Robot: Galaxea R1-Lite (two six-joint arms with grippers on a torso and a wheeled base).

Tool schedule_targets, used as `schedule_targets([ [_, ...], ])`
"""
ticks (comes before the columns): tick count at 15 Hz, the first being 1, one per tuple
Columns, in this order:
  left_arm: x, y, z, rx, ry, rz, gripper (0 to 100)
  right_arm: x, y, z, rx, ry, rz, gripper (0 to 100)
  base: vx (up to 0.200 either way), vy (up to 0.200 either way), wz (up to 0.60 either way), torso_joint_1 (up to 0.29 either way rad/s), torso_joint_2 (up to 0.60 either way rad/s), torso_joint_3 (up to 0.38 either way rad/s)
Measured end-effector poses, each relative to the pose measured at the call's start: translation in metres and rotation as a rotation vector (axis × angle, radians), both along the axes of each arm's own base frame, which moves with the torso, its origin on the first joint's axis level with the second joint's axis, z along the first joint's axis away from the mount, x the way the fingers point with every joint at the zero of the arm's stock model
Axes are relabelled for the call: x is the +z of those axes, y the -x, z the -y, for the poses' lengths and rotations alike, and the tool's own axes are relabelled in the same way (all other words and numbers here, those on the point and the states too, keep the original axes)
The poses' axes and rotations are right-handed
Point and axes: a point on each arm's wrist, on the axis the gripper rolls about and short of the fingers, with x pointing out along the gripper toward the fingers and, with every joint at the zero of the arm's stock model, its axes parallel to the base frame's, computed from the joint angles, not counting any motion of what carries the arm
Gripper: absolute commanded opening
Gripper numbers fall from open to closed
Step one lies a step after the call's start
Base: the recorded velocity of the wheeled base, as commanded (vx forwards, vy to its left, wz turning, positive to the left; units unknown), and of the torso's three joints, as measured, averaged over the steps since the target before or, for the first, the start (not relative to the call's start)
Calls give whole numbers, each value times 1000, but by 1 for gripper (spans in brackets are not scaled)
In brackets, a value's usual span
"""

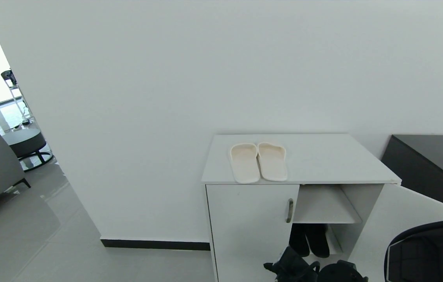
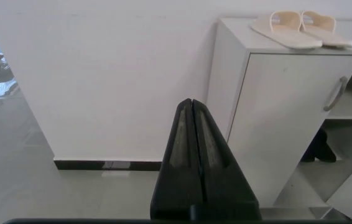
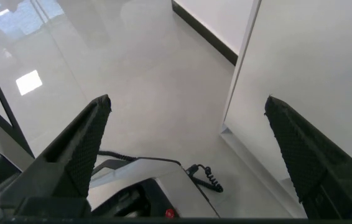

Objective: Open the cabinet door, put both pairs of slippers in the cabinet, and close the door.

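Two pairs of slippers noted. Cream pair (image 1: 258, 161) lies side by side on top of the white cabinet (image 1: 323, 156), toward its left front edge. Black pair (image 1: 309, 239) sits inside on the lower shelf, past the right door (image 1: 401, 211), which stands open. Left door (image 1: 249, 219) closed, handle (image 1: 290, 210) at its inner edge. Left gripper (image 2: 191, 143) clenched, empty, low and apart from the cabinet's left side. Right gripper (image 3: 187, 102) released, fingers spread wide, over the floor (image 3: 145, 68).

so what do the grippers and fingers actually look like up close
Both are black. The left gripper has two long, flat fingers that taper to a narrow tip, their faces a duller grey-black. The right gripper has broad wedge-shaped fingers with a fine dotted texture.
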Motion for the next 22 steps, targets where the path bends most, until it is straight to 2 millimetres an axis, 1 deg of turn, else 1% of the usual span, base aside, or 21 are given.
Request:
schedule_targets([
  [5, 0, 0, 0, 0, 0, 0, 0, -2, 2, 3, 10, 38, 24, 100, 0, 0, 0, 218, -438, -232],
  [8, 0, 0, 0, 0, 0, 0, 0, -3, 4, 7, 11, 92, 73, 100, 0, 0, 0, 46, -106, -52],
  [10, 0, 0, 0, 0, -1, 0, 0, 3, -1, 2, -49, 80, 98, 100, 0, 0, 0, 0, 0, 0],
  [11, 0, 0, 0, 0, 0, 0, 0, 2, -3, 0, -91, 121, 79, 100, 0, 0, 0, 0, 0, 0],
  [12, 0, 0, 0, 0, -1, 0, 0, -1, -6, -3, -147, 197, 16, 100, 0, 0, 0, 0, 0, 0],
  [13, 0, 0, 0, 0, 0, 0, 0, 4, -13, -11, -217, 220, -42, 100, 0, 0, 0, 0, 0, 0],
  [14, 0, 0, 0, 0, 0, 0, 0, 12, -20, -21, -284, 204, -82, 100, 0, 0, 0, 0, 0, 0],
  [16, 0, 0, 0, 0, 0, 0, 0, 44, -39, -45, -471, 142, -162, 100, 0, 0, 0, 0, 0, 0],
  [18, 0, 0, 0, 0, -1, 0, 0, 73, -55, -52, -665, 142, -187, 100, 0, 0, 0, 0, 0, 0],
  [19, 0, 0, 0, 0, -1, 0, 0, 85, -62, -54, -722, 115, -154, 100, 0, 0, 0, 0, 0, 0],
  [20, 0, 0, 0, 0, -1, 0, 0, 93, -70, -55, -757, 66, -109, 100, 0, 0, 0, 0, 0, 0],
  [21, 0, 0, 0, 0, -1, 0, 0, 100, -79, -57, -788, -1, -45, 100, 0, 0, 0, 0, 0, 0],
  [22, 0, 0, 0, 0, -1, 0, 0, 100, -88, -57, -799, -31, 6, 100, 0, 0, 0, 0, 0, 0],
])
